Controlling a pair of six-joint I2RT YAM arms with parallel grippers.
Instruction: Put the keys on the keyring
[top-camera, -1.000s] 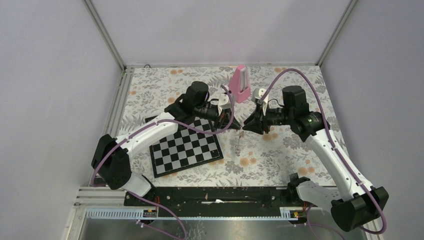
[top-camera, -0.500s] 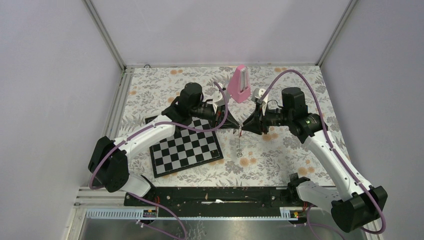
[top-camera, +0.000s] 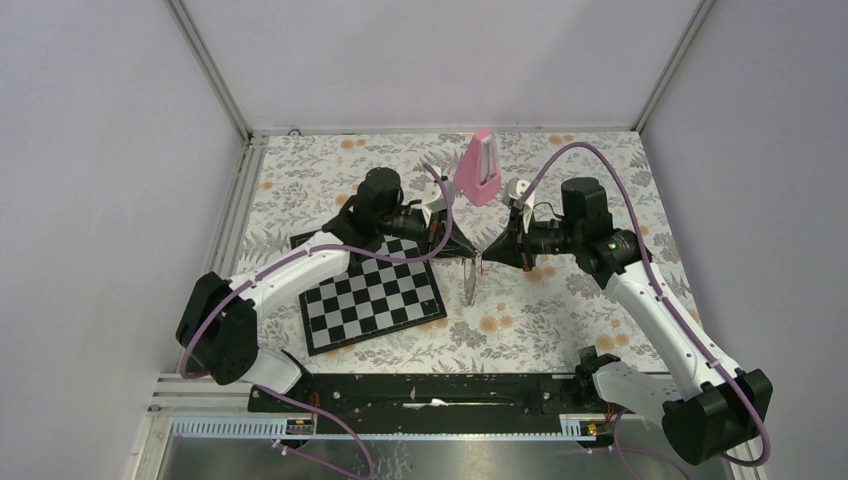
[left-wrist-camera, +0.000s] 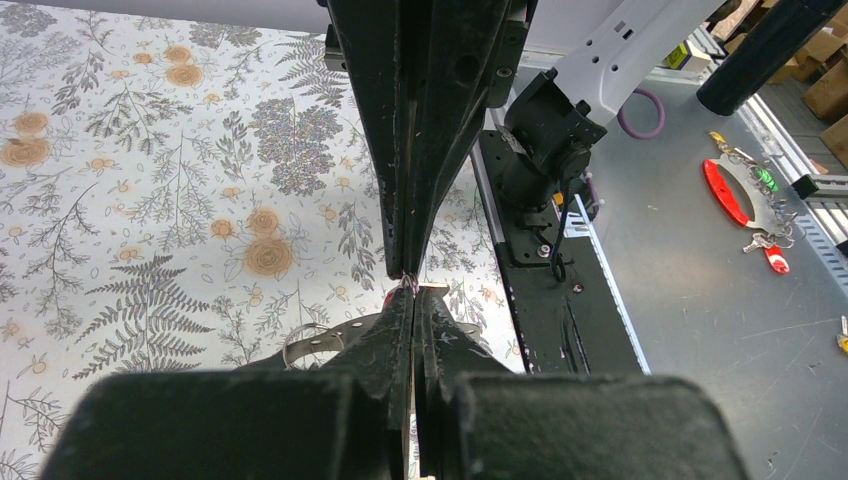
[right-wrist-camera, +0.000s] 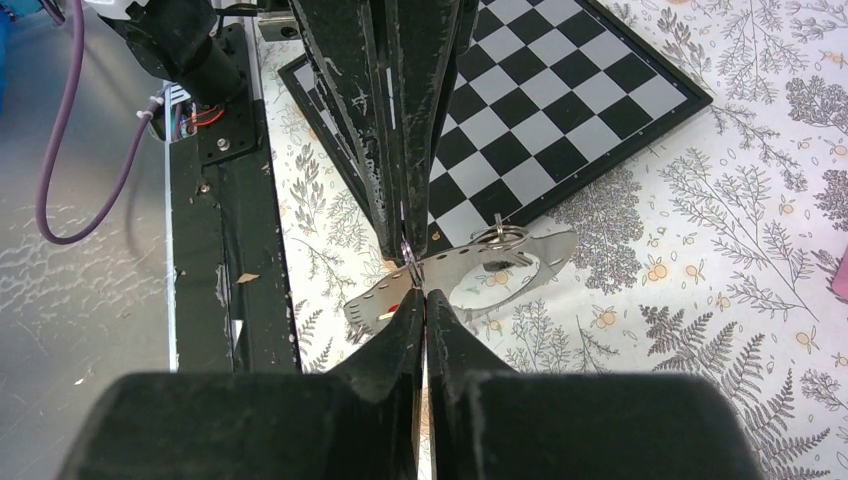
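Tip to tip above the flowered table (top-camera: 560, 330), the left gripper (left-wrist-camera: 414, 298) and the right gripper (right-wrist-camera: 425, 297) each have their fingers pressed tight together. The keyring (right-wrist-camera: 465, 260) — a pale, hole-punched loop — hangs in the air from the spot where they meet, just off the corner of the chessboard (top-camera: 370, 295). A speck of red beside the right gripper's tips looks to be the red key (right-wrist-camera: 393, 306). The hazard is plain: both holds sit at the very fingertips, so a slight pull apart or a twist by either arm could let the loop or the key slip and drop to the table, while pressing closer risks jamming finger against finger. Much is hidden — in the wrist views the fingertips partly cover what they hold, so exactly what each gripper pinches cannot be told. Whether the red key is threaded on is unclear, the silver key cannot be made out at all, and from above the hanging loop is only a thin pale streak.
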